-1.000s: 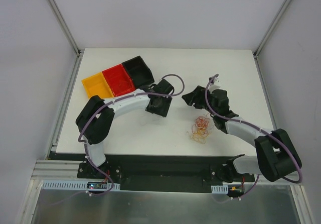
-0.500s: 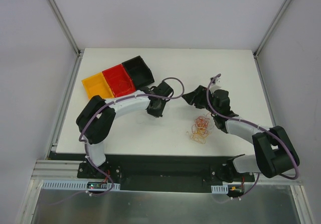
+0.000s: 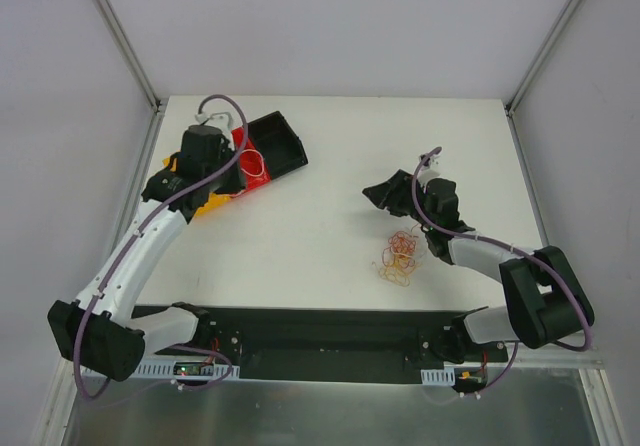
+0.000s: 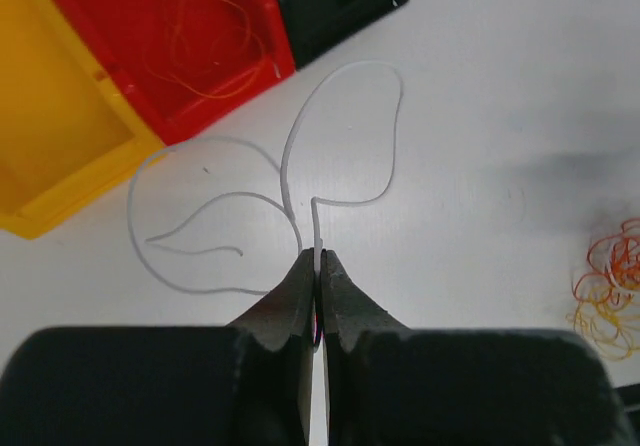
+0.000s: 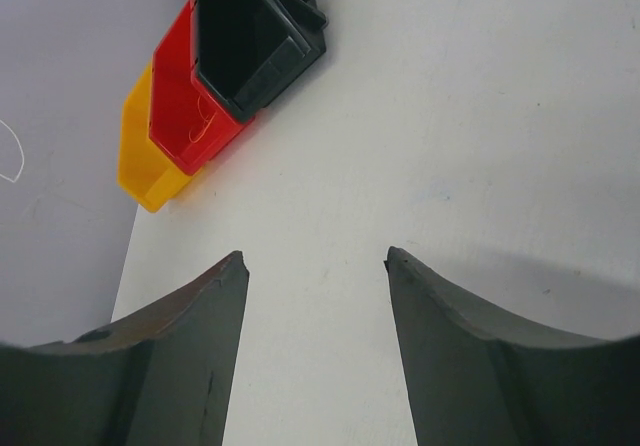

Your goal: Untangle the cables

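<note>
Beside the red compartment (image 4: 150,26), the left hand (image 4: 318,266) pinches one pale wire (image 4: 345,116), mid-sort; next, a clean release there. Meanwhile the right hand (image 5: 315,261) gapes wide, empty.

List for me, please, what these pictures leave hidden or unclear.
1. Top view: the left arm hides most of the yellow bin.
2. Top view: the pale wire in the left hand shows only in part.
3. Left wrist view: the frame edge cuts off the cables.
</note>
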